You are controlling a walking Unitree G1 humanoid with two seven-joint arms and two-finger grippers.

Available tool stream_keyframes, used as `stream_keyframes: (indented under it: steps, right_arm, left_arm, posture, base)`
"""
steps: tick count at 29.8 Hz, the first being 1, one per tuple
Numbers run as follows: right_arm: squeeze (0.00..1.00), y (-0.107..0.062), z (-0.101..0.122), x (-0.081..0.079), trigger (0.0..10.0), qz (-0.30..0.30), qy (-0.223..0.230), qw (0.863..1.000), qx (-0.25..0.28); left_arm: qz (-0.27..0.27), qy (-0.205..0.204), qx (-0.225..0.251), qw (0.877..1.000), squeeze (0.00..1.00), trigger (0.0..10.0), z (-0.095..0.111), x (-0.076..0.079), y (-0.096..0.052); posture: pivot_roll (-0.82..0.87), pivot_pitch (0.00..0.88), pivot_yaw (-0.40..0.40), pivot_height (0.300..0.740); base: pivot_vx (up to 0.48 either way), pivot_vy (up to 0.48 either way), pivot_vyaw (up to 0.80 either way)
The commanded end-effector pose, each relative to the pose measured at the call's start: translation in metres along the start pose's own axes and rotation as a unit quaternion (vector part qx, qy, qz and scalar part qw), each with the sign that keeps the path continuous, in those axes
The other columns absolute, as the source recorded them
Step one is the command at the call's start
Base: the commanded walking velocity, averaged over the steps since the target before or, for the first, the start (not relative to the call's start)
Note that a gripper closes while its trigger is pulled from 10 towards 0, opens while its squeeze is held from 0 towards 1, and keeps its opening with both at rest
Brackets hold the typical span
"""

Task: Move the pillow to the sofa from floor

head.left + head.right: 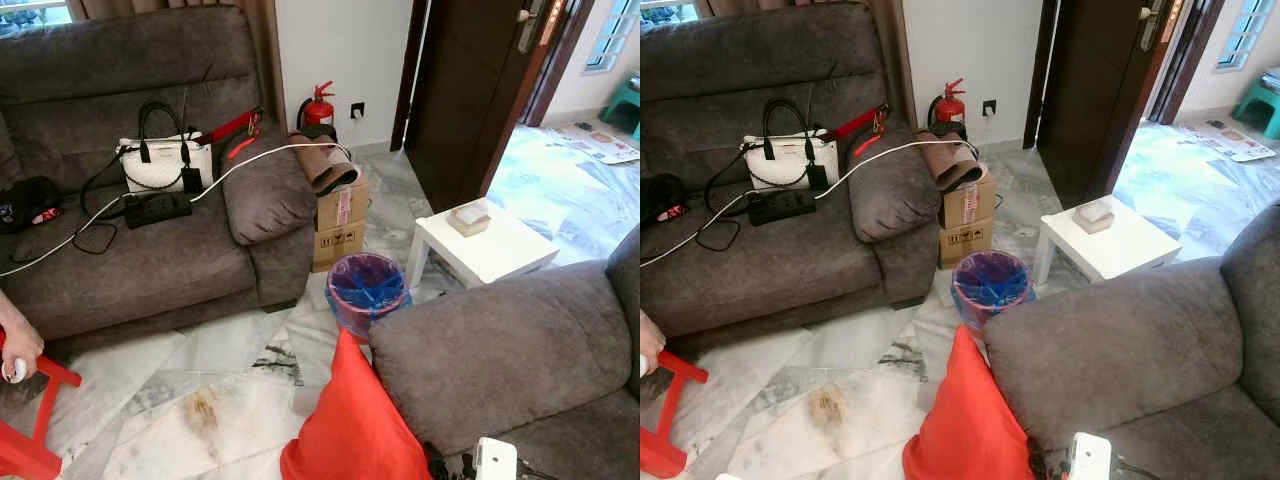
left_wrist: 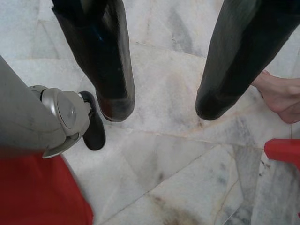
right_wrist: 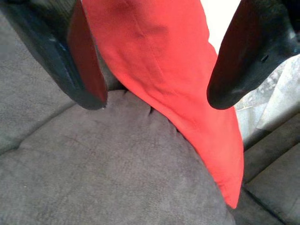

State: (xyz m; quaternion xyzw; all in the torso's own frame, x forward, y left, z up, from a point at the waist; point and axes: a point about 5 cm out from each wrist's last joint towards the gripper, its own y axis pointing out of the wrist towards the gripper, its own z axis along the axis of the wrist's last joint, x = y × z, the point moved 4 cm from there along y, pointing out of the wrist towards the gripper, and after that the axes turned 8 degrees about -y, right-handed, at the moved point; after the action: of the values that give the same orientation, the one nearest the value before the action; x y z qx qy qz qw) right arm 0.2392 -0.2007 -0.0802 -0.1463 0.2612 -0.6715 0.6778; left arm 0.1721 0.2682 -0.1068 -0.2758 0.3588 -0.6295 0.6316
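— Red pillow (image 1: 350,425), where is it?

— Standing on edge on the marble floor (image 1: 190,390), leaning against the padded arm of the near grey sofa (image 1: 510,350). Its pointed top corner rises just above that arm. From the right wrist camera the red cloth presses right against the grey cushion.

— And the right gripper (image 3: 154,89)?

— Hanging over the sofa arm and the pillow, its two black fingers (image 3: 70,61) spread wide apart, gripping nothing. The pillow shows through the gap between them.

— The left gripper (image 2: 159,103)?

— Pointing down at bare marble, fingers also well apart, nothing between them. The pillow's edge lies at one corner of that view, beside the robot's grey leg (image 2: 33,117). A person's bare foot (image 2: 281,93) rests on the floor close by, near a bit of red stool (image 1: 30,420).

— What else is around?

— A second grey sofa (image 1: 130,230) across the floor carries a white handbag (image 1: 165,160), a black power strip (image 1: 158,208) and a white cable. Beside it stand stacked cardboard boxes (image 1: 340,225), a bin with a blue liner (image 1: 365,290) and a small white table (image 1: 485,250). A fire extinguisher (image 1: 320,105) sits by the wall. A person's hand (image 1: 18,345) rests on the stool
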Motion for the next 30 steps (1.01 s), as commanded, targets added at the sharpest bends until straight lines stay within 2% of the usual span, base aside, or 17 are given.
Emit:
stream_keyframes:
  steps: [1, 9, 11, 12, 13, 14, 15, 18, 21, 25, 30]
  right_arm:
    - [0.00, 0.002, 0.003, -0.004, 10.0, 0.003, 0.010, 1.000, 0.008]
    - [0.00, 0.003, 0.004, -0.008, 10.0, 0.016, 0.028, 0.999, 0.013]
    - [0.00, 0.002, 0.005, -0.007, 10.0, 0.014, 0.030, 0.999, 0.016]
    - [0.00, 0.002, 0.006, -0.005, 10.0, 0.010, 0.026, 0.999, 0.019]
    - [0.00, 0.002, 0.006, -0.005, 10.0, 0.010, 0.026, 0.999, 0.019]
    - [0.00, 0.002, 0.006, -0.004, 10.0, 0.008, 0.023, 1.000, 0.020]
    - [0.00, 0.002, 0.006, -0.004, 10.0, 0.008, 0.022, 1.000, 0.020]
    - [0.00, 0.002, 0.007, -0.004, 10.0, 0.007, 0.020, 1.000, 0.023]
    - [0.00, 0.002, 0.012, 0.001, 10.0, -0.002, 0.026, 0.999, 0.035]
    - [0.00, 0.001, 0.014, 0.003, 10.0, -0.007, 0.024, 0.999, 0.041]
    - [0.00, -0.001, 0.016, -0.002, 10.0, 0.000, 0.024, 0.997, 0.069]
  left_arm:
    - [-0.004, 0.011, -0.007, 1.000, 0.00, 10.0, -0.005, 0.001, -0.001]
    - [0.003, -0.010, 0.023, 1.000, 0.00, 10.0, 0.007, -0.002, 0.000]
    - [0.016, -0.055, 0.092, 0.994, 0.00, 10.0, 0.036, -0.007, 0.001]
    - [0.025, -0.088, 0.152, 0.984, 0.00, 10.0, 0.063, -0.013, 0.000]
    - [0.025, -0.088, 0.152, 0.984, 0.00, 10.0, 0.063, -0.013, 0.000]
    - [0.030, -0.109, 0.192, 0.975, 0.00, 10.0, 0.084, -0.018, -0.001]
    - [0.030, -0.117, 0.210, 0.970, 0.00, 10.0, 0.094, -0.019, -0.002]
    - [0.031, -0.113, 0.258, 0.959, 0.00, 10.0, 0.123, -0.024, -0.006]
    - [0.026, -0.094, 0.280, 0.955, 0.00, 10.0, 0.135, -0.024, -0.009]
    - [0.021, -0.079, 0.294, 0.952, 0.00, 10.0, 0.137, -0.023, -0.012]
    - [0.012, -0.077, 0.310, 0.947, 0.00, 10.0, 0.134, -0.020, -0.017]
  posture:
    - [0.12, 0.076, 0.021, 0.740]
    - [0.12, 0.075, 0.023, 0.740]
    - [0.12, 0.080, 0.023, 0.740]
    - [0.12, 0.082, 0.022, 0.740]
    - [0.12, 0.082, 0.022, 0.740]
    - [0.13, 0.082, 0.021, 0.740]
    - [0.13, 0.081, 0.021, 0.740]
    - [0.12, 0.079, 0.024, 0.740]
    - [0.11, 0.079, 0.031, 0.740]
    - [0.11, 0.079, 0.034, 0.740]
    - [0.11, 0.079, 0.033, 0.740]
  base:
    - [0.000, 0.000, 0.00]
    - [0.000, 0.000, 0.00]
    - [0.000, 0.000, 0.00]
    - [0.000, 0.000, 0.00]
    - [0.000, 0.000, 0.00]
    - [0.000, 0.000, 0.00]
    - [0.000, 0.000, 0.00]
    - [0.000, 0.000, 0.00]
    - [0.000, 0.000, 0.00]
    - [0.000, 0.000, 0.00]
    - [0.000, 0.000, 0.00]
